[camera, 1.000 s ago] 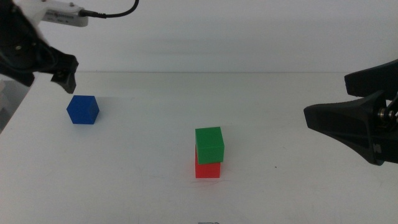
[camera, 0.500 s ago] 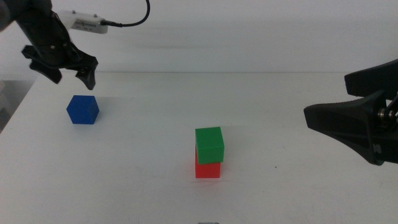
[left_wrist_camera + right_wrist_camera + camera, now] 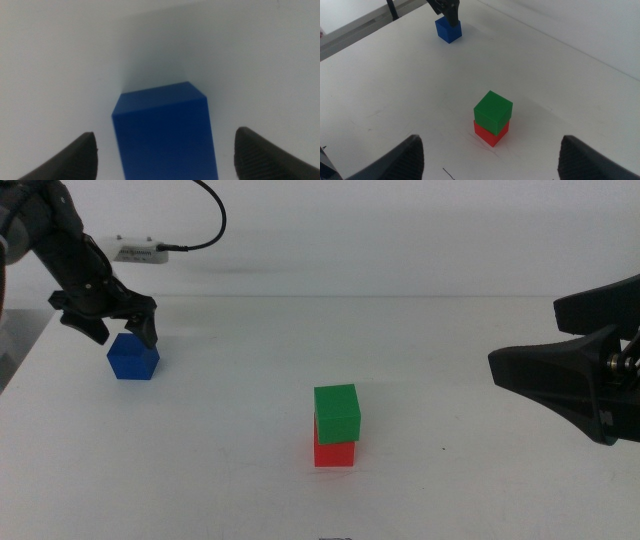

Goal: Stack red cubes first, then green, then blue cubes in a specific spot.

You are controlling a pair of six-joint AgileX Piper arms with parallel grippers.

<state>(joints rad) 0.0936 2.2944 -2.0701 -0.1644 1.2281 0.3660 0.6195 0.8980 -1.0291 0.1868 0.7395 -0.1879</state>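
Observation:
The blue cube point(image 3: 133, 358) sits on the white table at the far left. My left gripper point(image 3: 124, 335) is open right over it, with a jaw on each side of its top. In the left wrist view the blue cube point(image 3: 165, 130) lies between the two open jaws without touching them. The green cube point(image 3: 337, 412) rests on the red cube point(image 3: 334, 452) at the table's middle, turned slightly askew. My right gripper point(image 3: 525, 335) is open and empty at the right, well away from the stack. The right wrist view shows the green cube point(image 3: 492, 111), the red cube point(image 3: 491, 132) and the blue cube point(image 3: 448, 29).
A white box point(image 3: 140, 252) with a black cable is fixed to the left arm at the back left. The table's left edge point(image 3: 25, 350) runs close beside the blue cube.
My left gripper has come down and slightly right from above the blue cube until its jaws straddle the cube's top. The right arm and the stack have not moved.

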